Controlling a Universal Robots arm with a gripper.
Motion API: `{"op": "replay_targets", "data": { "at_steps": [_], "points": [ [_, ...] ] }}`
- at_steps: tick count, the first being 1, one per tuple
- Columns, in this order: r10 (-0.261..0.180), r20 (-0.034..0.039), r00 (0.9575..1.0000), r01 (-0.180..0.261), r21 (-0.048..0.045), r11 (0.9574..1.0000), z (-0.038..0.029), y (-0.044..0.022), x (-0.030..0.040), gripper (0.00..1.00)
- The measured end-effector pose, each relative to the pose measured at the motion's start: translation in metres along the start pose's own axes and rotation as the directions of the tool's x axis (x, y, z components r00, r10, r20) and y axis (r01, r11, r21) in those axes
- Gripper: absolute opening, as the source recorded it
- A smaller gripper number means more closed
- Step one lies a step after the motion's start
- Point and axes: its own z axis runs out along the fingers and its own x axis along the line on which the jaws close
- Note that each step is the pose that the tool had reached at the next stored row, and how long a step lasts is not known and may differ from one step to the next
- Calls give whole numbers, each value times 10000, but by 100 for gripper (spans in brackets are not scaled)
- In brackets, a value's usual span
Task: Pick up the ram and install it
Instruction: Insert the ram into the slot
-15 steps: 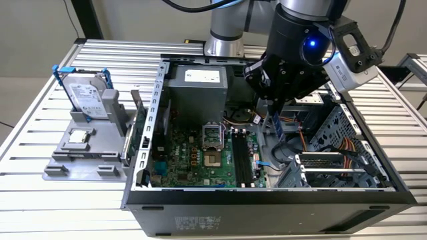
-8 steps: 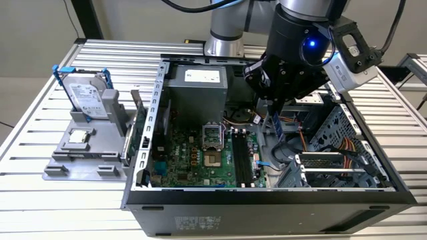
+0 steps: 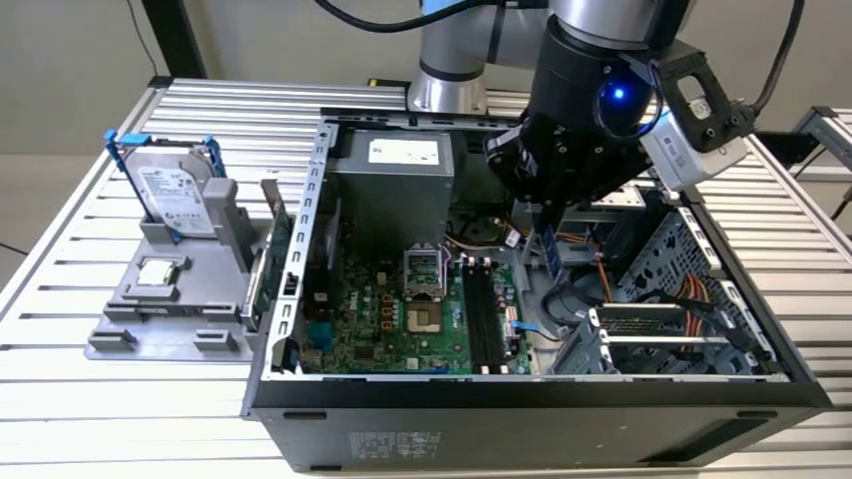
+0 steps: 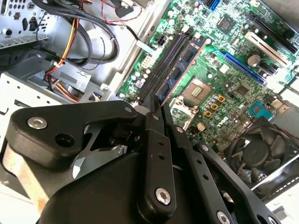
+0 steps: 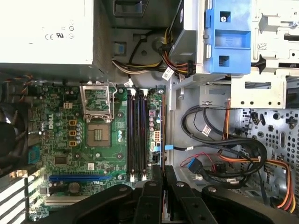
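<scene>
The ram (image 3: 549, 251) is held upright between the closed fingers of the gripper (image 3: 548, 222), seen in the exterior view as a thin bluish stick hanging below the black claw, above the open computer case (image 3: 309, 249). In the second wrist view the stick (image 4: 180, 63) is seen at an angle, running out from the fingertips over the motherboard (image 4: 233, 65), beside the dark memory slots (image 4: 163, 63). In the first wrist view the board's thin edge (image 5: 162, 140) is seen just beside the memory slots (image 5: 136, 135), between them and the case's metal wall. The processor socket (image 5: 99, 135) is seen open on the green board. A silver hard drive (image 3: 171, 195) in a blue frame is stood on a grey fixture (image 3: 167, 324) at the exterior view's left, outside the case.
</scene>
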Motion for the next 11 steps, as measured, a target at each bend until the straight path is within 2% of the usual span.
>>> {"op": "replay_targets", "data": {
  "at_steps": [11],
  "points": [
    [-1, 0, 10000, 1, 14, 10000, 54, 13, -5, 0]
  ]
}}
